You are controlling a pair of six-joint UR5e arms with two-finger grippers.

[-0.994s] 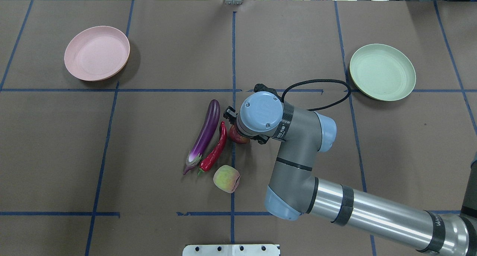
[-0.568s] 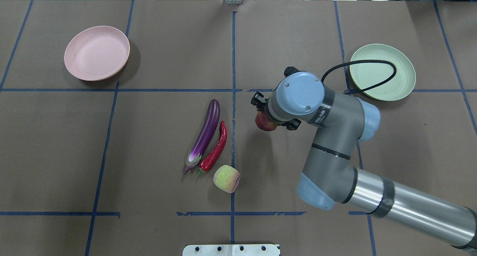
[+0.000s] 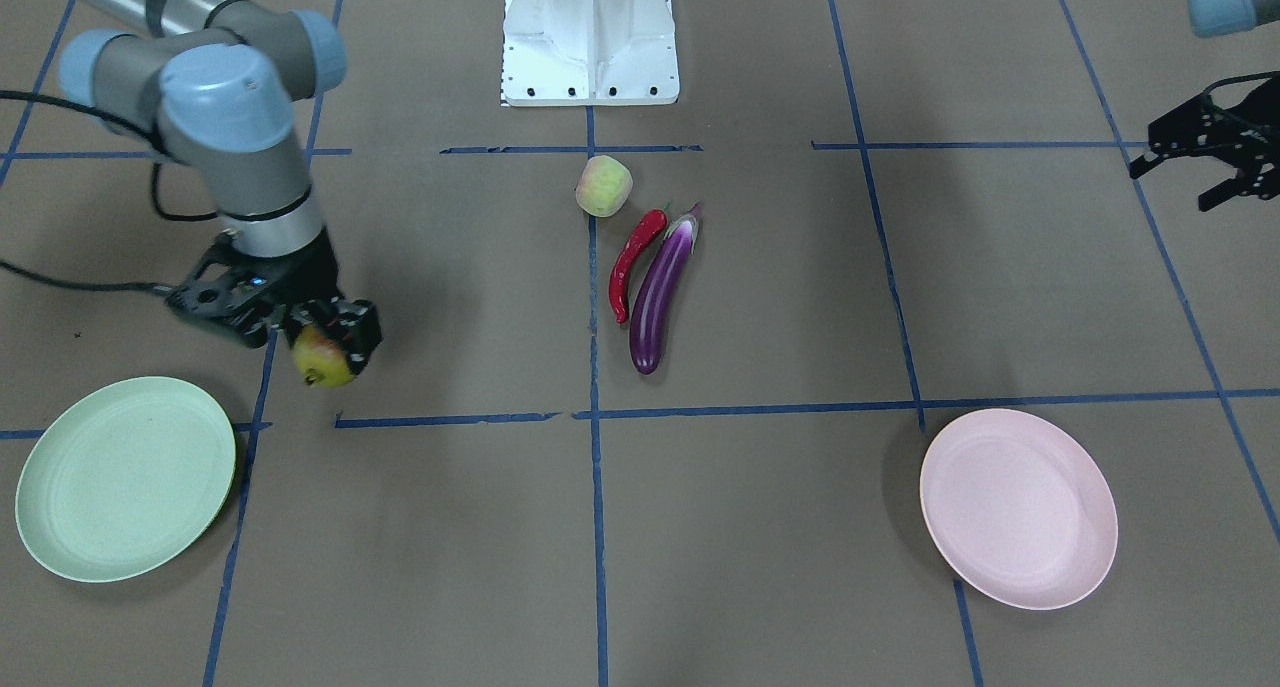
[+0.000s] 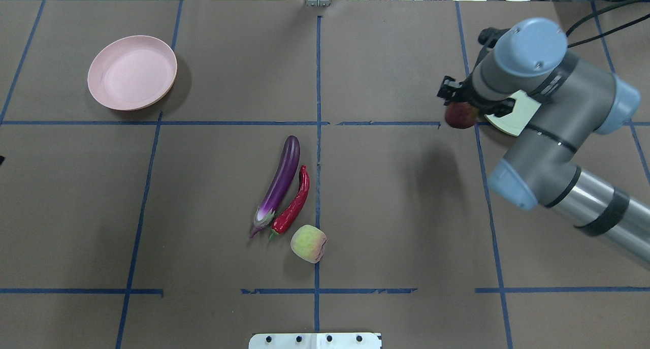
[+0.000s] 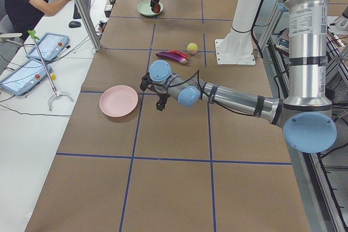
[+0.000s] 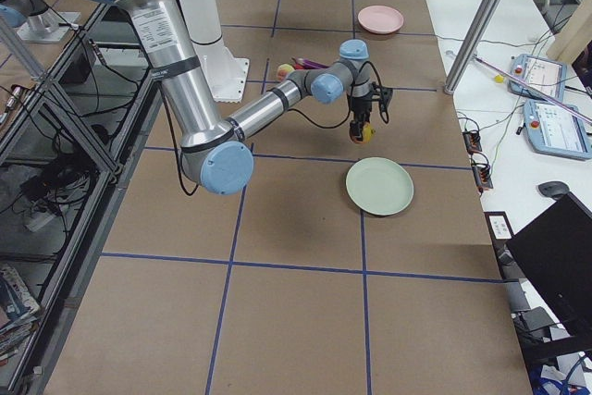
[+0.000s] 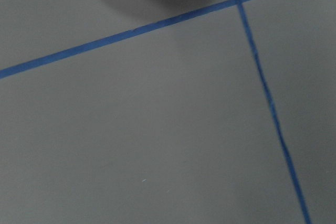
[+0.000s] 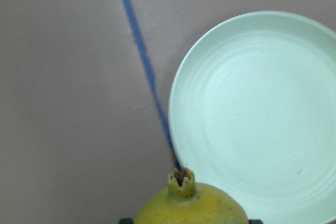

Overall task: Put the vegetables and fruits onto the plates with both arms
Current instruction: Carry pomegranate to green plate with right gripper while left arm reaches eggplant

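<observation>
So far neither plate holds anything, so the task looks to be in its first delivery. The right claw (image 3: 325,342) is closed around the pomegranate (image 3: 322,359) and holds it off the counter (image 3: 780,527) at the left of the front view. It sits just up and to the right of the green plate (image 3: 125,477), which lies in the lower left corner. In the right wrist view the fruit's nub sits at the bottom edge, with the plate filling the right of the frame. That suggests the fruit is just short of the rim, not over the plate's middle. The pink plate (image 3: 1018,507) lies bare at the lower right of the front view. The left claw (image 3: 1180,189) hangs at the right edge above it, its jaws spread with nothing between them. Its wrist view shows only counter, tape lines and a sliver of pink rim at the top. The other three items lie untouched on the counter in the upper middle of the front view. The peach (image 3: 604,186) lies just above the other two, and below it the chili (image 3: 632,264) lies close alongside the eggplant (image 3: 660,292). By this reading, one of four items is on its way. What remains is carrying the pomegranate over the green plate and releasing it, then moving the peach, chili and eggplant. The left arm has yet to pick anything.
</observation>
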